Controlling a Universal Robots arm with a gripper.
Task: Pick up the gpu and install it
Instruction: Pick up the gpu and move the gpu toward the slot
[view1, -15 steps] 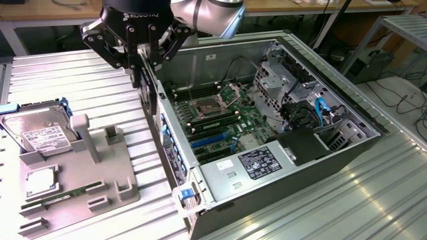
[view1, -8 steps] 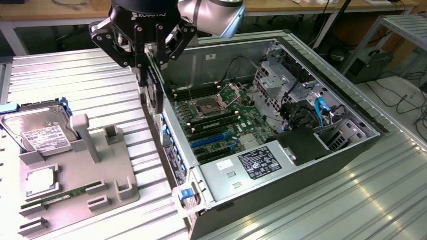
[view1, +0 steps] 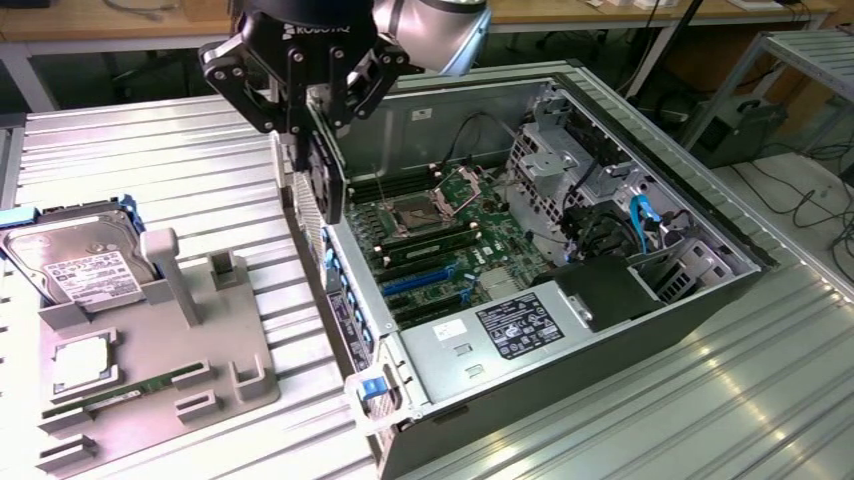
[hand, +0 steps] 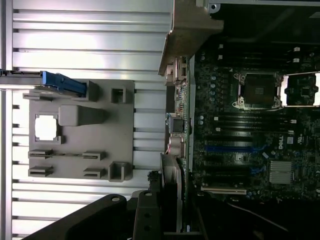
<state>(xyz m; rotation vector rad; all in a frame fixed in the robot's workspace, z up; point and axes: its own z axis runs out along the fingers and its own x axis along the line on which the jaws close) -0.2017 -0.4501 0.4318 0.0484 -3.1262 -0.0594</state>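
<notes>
This looks like a robotics lab or test workshop rather than a home or office. The worktop (view1: 160, 150) is ribbed aluminium profile, not furniture. On it lies an opened computer tower (view1: 601, 390) with its motherboard (view1: 441, 250) bare. Beside it is a grey moulded fixture (view1: 147, 380) holding loose parts in shaped slots, a hard drive (view1: 80, 270) among them. An industrial robot arm (view1: 434, 30) with a black claw (view1: 320, 140) hangs above. Behind are wooden benches (view1: 120, 25), what may be loose cables (view1: 814, 200) on the floor, and a metal frame (view1: 801, 50).
</notes>
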